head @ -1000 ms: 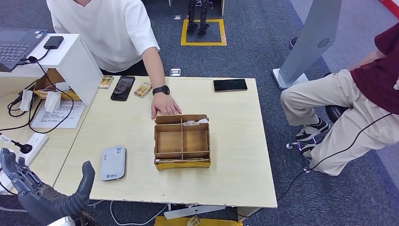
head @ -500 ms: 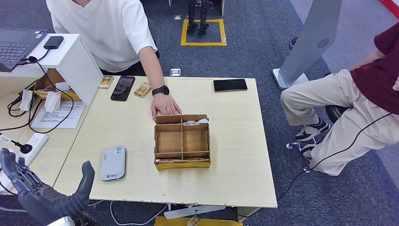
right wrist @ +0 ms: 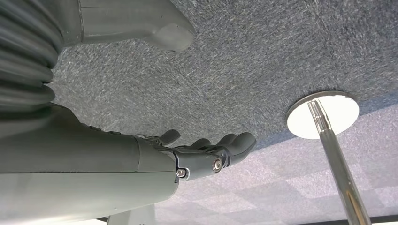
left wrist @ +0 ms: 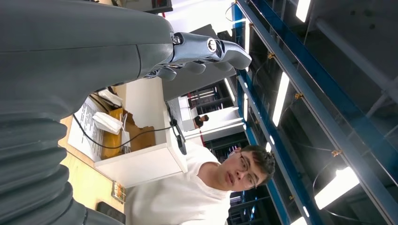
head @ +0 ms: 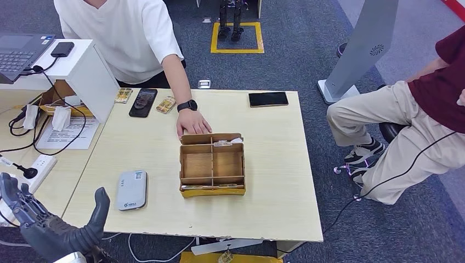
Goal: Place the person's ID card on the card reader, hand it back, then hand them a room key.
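**Head view: both of my hands are idling, a person's hand is resting at the tray**

Head view is showing my left hand (head: 52, 222) hovering at the near left corner of the table (head: 274, 186), palm up, fingers spread and holding nothing. Left wrist view is showing the same hand (left wrist: 206, 49) with its fingers stretched out and bare, pointing up toward the ceiling lights. Right wrist view is showing my right hand (right wrist: 206, 154) hanging over grey carpet, fingers loosely extended and gripping nothing, near a chrome pole (right wrist: 335, 159) rising from a round base.

I am looking at the card reader (head: 132, 189), a flat pale grey device lying on the table just ahead of my left hand, with nothing lying on it. Beside it, well apart, the wooden tray (head: 212, 164) is sitting with its compartments open; a white card-like thing (head: 226, 142) is lying in its far compartment, too small for me to say whether it is a room key. The person's hand (head: 192, 123) is resting flat on the table, touching the tray's far edge, a black watch on the wrist. I cannot tell whether an ID card is under it.

A dark phone (head: 143, 102) is lying at the far left edge, another phone (head: 268, 99) at the far right.
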You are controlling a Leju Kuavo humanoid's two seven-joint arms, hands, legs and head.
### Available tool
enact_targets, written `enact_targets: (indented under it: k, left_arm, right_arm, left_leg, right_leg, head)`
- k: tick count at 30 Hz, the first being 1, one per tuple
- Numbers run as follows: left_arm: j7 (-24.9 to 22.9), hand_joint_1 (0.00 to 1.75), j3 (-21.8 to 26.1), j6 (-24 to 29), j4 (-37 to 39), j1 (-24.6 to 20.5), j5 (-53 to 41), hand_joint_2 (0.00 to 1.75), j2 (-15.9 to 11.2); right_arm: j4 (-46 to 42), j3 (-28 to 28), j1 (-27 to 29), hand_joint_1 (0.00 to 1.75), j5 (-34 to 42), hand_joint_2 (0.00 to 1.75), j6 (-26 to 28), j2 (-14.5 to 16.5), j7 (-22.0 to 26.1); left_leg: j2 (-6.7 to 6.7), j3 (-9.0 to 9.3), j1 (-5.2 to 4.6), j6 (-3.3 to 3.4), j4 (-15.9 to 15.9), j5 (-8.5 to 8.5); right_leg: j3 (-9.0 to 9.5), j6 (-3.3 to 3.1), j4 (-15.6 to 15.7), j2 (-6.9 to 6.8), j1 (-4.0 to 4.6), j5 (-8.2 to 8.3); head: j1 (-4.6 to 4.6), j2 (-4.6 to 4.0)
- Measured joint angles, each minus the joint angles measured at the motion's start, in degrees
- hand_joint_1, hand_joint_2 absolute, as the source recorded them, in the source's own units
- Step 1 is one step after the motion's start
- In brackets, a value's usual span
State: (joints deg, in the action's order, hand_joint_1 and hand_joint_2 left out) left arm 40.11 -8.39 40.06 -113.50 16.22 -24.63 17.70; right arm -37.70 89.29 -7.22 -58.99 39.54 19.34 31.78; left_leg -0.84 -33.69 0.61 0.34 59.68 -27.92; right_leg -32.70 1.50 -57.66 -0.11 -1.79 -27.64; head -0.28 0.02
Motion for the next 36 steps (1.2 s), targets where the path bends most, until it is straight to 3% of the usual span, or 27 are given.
enact_targets:
  k: [36]
  left_arm:
    - [0.0,0.0,0.09,0.0,0.02,0.03,-0.17,1.75,0.0]
  right_arm:
    - [-0.46,0.0,0.09,0.0,-0.53,1.75,0.0,0.02,-0.02]
  left_leg:
    - [0.0,0.0,0.0,0.0,0.0,0.0]
  right_leg:
    - [0.0,0.0,0.0,0.0,0.0,0.0]
  head:
    - [0.0,0.01]
